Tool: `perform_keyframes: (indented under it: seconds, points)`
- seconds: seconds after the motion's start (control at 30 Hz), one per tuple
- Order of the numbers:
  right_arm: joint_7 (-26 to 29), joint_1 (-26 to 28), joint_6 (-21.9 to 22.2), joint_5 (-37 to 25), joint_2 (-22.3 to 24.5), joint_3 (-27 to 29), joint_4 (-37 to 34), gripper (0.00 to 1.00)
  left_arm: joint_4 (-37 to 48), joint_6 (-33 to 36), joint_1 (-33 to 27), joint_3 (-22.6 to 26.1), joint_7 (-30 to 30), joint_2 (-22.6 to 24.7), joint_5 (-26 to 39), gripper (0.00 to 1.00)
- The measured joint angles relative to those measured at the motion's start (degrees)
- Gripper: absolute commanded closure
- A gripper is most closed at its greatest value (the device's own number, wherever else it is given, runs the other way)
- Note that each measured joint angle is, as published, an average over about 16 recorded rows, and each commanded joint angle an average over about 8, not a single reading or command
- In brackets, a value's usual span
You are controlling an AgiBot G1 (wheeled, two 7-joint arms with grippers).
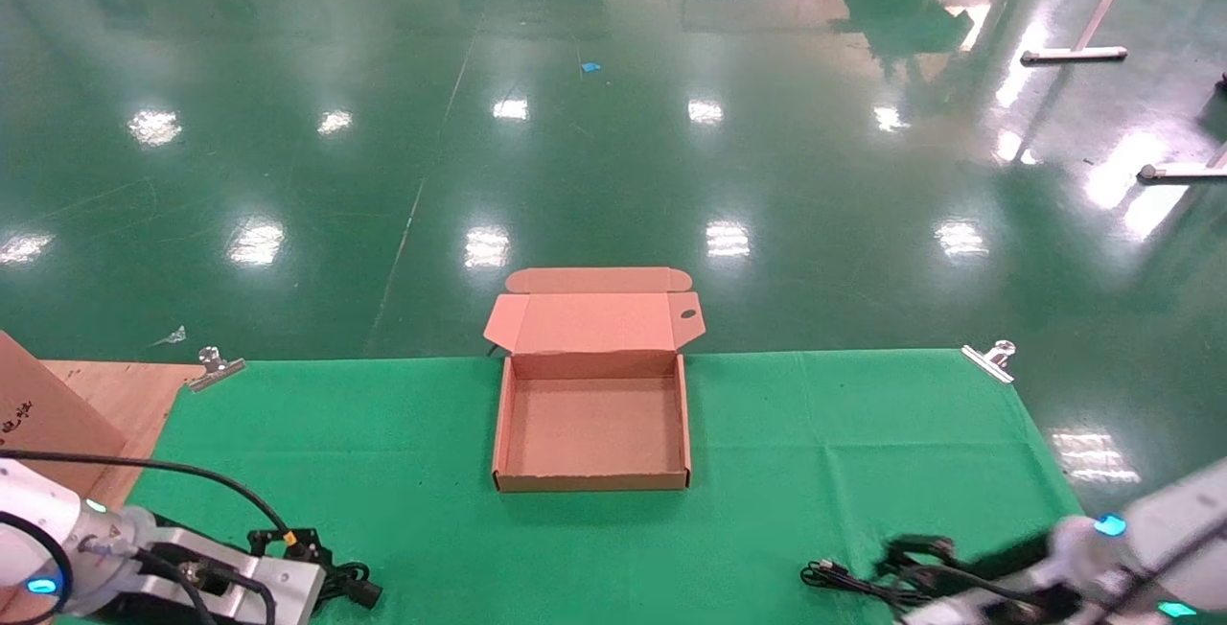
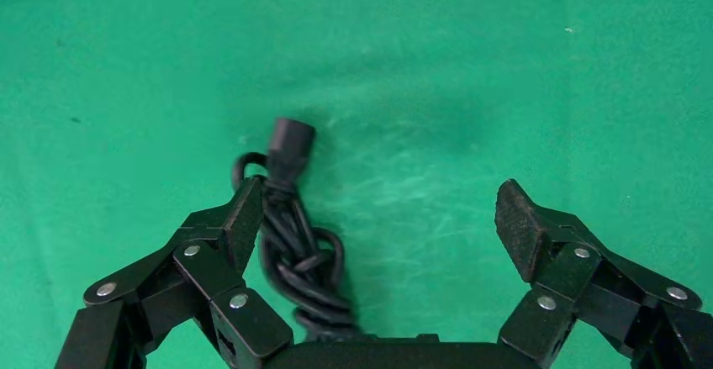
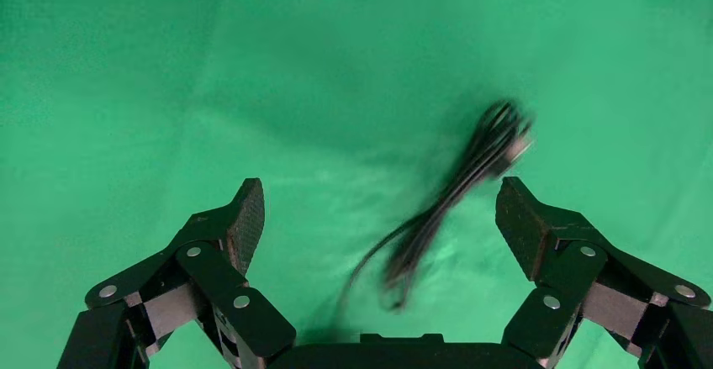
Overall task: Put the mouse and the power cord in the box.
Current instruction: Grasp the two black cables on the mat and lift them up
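The box [image 1: 592,479] lies open in the middle of the green cloth, lid [image 1: 594,320] folded back, nothing inside. At the near left corner my left gripper [image 1: 307,558] is open over the power cord [image 1: 353,590]. In the left wrist view the coiled power cord [image 2: 296,251] lies against one finger [image 2: 244,218], its chunky plug [image 2: 290,144] pointing away. At the near right my right gripper [image 1: 915,558] is open above the mouse's thin cable [image 1: 844,579]. That bundled cable [image 3: 446,209] lies between the fingers, nearer one pad [image 3: 521,222]. The mouse body is hidden.
A bigger brown carton [image 1: 38,414] stands on a wooden board [image 1: 125,390] at the far left. Metal clips [image 1: 216,366] [image 1: 992,358] pin the cloth [image 1: 824,452] at its back corners. Beyond the table's back edge is green floor.
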Motion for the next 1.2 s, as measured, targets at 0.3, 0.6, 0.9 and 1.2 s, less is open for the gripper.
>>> perform_keyframes:
  seconds: [0.3, 0.6, 0.9, 1.2]
  points:
    - [-1.9, -0.8, 1.7, 0.9, 6.3, 2.1, -0.9, 0.00, 5.5, -0.8, -1.8, 0.1, 3.1, 1.2, 0.3, 0.00]
    - [-9.7, 1.5, 5.6, -1.1, 4.9, 2.2, -13.2, 0.00, 8.8, -1.5, -3.3, 0.6, 5.3, 1.1, 1.6, 0.00]
    - [-18.5, 3.4, 9.8, -1.3, -1.4, 2.0, -29.4, 0.00, 12.3, -3.9, -3.1, 1.4, 7.5, 1.4, 3.1, 0.00]
    - [-23.0, 4.1, 18.2, -1.3, -7.2, 2.3, -41.1, 0.00, 16.3, -6.7, -3.0, 1.5, 10.2, 2.1, 3.6, 0.00]
